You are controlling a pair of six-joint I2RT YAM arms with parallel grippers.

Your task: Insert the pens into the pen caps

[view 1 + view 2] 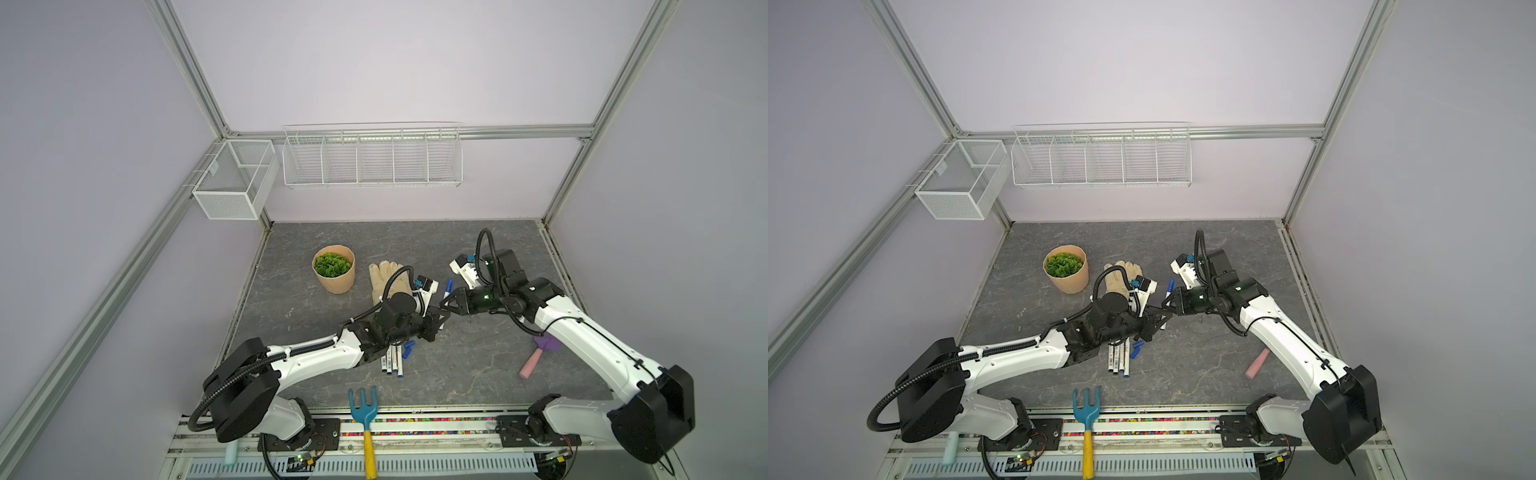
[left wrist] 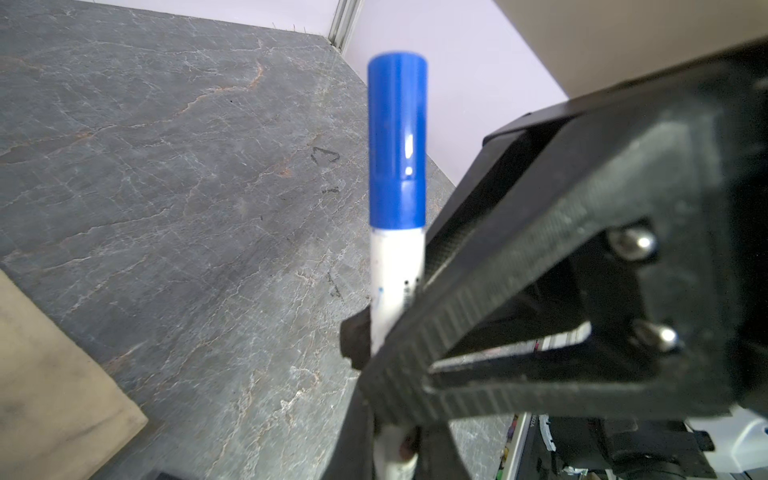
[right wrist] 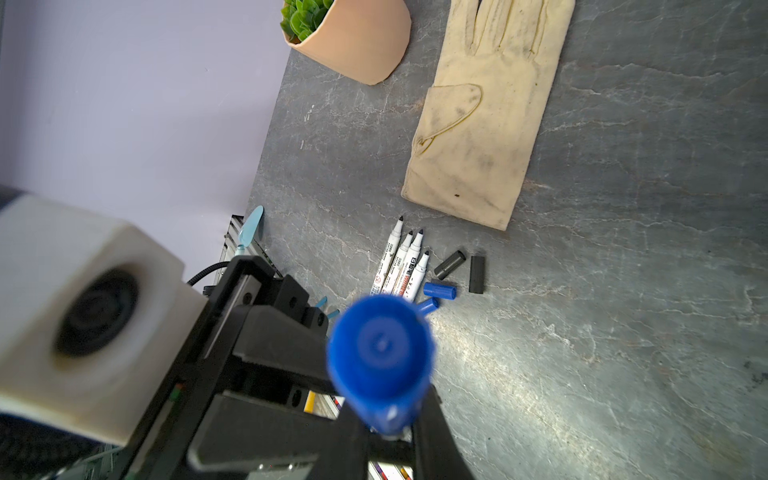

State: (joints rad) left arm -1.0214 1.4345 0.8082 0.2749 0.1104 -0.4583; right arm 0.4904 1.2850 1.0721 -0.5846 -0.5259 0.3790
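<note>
My left claw [image 2: 390,440] and right claw [image 2: 376,340] both pinch the pen [image 2: 397,266]; I'd shift the right onto the blue cap [image 2: 397,141] just beyond, pressing straight.

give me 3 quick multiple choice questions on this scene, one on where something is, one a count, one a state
1. In both top views the pot sits: A left of the glove, B right of it, C on it.
2. Loose black caps: A one, B two, C four.
3. The held pen is: A capped in blue, B uncapped, C capped in black.
Answers: A, the pot is left of the glove; B, the right wrist view shows two; A, a blue cap covers its tip.
</note>
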